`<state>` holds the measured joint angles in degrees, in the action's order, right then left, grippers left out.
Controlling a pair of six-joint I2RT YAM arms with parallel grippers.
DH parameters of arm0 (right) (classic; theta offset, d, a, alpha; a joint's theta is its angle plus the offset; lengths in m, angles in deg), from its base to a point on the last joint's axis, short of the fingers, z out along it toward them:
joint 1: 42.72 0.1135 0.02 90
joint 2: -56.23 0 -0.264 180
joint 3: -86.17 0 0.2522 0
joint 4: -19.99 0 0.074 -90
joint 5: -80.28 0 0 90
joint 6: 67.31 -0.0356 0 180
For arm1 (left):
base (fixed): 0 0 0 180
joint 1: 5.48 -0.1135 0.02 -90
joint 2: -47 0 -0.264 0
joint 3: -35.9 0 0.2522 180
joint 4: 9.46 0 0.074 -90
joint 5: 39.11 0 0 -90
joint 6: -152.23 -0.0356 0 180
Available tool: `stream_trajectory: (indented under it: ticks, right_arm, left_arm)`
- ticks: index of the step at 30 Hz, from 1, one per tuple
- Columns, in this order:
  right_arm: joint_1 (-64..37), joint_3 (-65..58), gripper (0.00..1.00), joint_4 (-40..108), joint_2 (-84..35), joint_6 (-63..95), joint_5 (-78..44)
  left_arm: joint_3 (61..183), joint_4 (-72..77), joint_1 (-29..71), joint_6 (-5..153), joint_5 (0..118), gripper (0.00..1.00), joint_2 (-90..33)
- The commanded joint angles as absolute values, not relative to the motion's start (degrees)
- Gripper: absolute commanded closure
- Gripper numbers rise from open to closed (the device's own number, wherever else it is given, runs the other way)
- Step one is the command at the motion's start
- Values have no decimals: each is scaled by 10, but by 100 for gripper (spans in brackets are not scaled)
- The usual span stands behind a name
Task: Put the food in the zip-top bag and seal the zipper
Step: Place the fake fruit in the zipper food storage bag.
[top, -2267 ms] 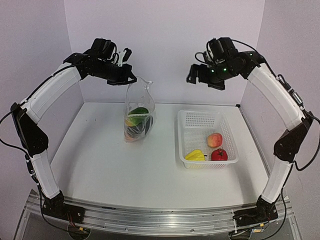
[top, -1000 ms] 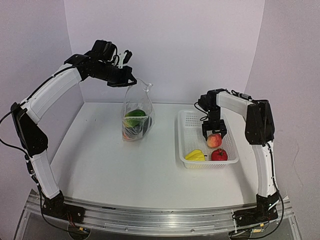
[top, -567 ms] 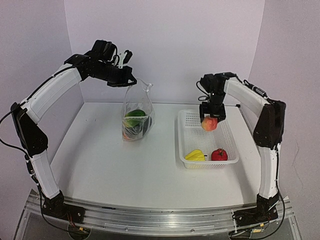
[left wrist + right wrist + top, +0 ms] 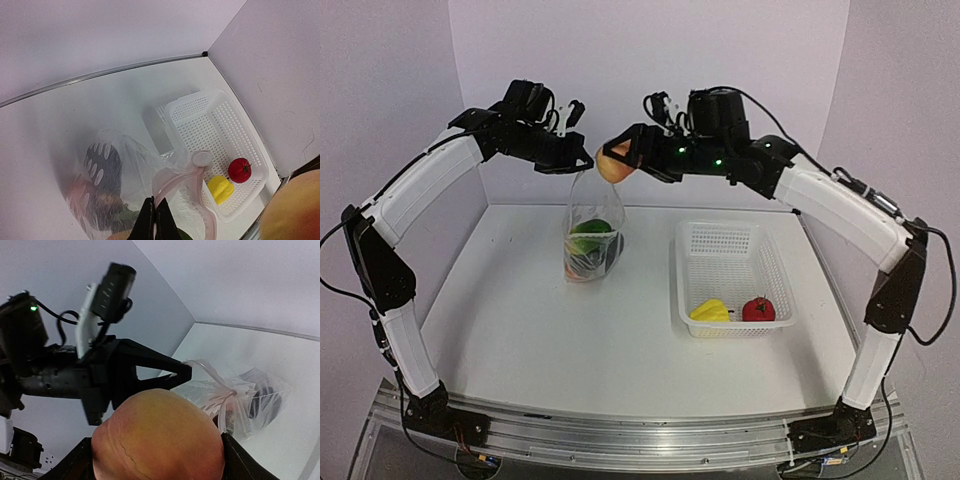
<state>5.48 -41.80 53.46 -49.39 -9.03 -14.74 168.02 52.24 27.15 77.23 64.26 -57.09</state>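
Note:
My left gripper is shut on the top edge of the clear dotted zip-top bag and holds it hanging above the table, with several toy foods inside. In the left wrist view the black fingertips pinch the pinkish zipper strip. My right gripper is shut on the peach and holds it right above the bag's mouth, beside the left gripper. The peach fills the right wrist view, with the bag below it.
A white perforated basket stands right of the bag, holding a yellow pepper and a red tomato. They also show in the left wrist view: pepper, tomato. Purple walls enclose the table at back and sides.
My right gripper went down into the basket, took the peach, lifted it and carried it left to above the bag's mouth. The left gripper and bag stayed put.

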Motion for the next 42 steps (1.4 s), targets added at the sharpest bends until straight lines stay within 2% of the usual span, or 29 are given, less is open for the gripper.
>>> stream_trajectory:
  ticks: [1,7,8,13,18,19,29,38,40,42]
  right_arm:
    - [71,-447,100,475,-561,-133,-186]
    - [86,-480,99,494,-611,-110,-172]
    - [87,-491,96,512,-618,-100,-160]
    - [88,-524,51,585,-649,-39,-64]
    - [88,-588,15,646,-685,16,-15]
    - [88,-603,12,662,-690,26,-12]
    - [88,-640,5,716,-675,74,-18]
    - [87,-663,3,729,-566,41,-110]
    - [86,-635,2,743,-535,40,-99]
    - [77,-593,2,787,-503,37,-30]
  left_arm:
    - [1700,499,272,771,650,100,-559]
    - [1698,499,272,772,655,100,-558]
    - [1698,499,272,772,658,100,-558]
    - [1697,499,272,775,677,100,-557]
    - [1696,498,272,779,682,100,-556]
    - [1696,498,272,779,680,100,-556]
    - [1695,498,272,780,674,100,-560]
    - [1696,500,272,780,651,100,-563]
    - [1699,500,271,779,648,100,-563]
    - [1701,501,271,778,645,100,-563]
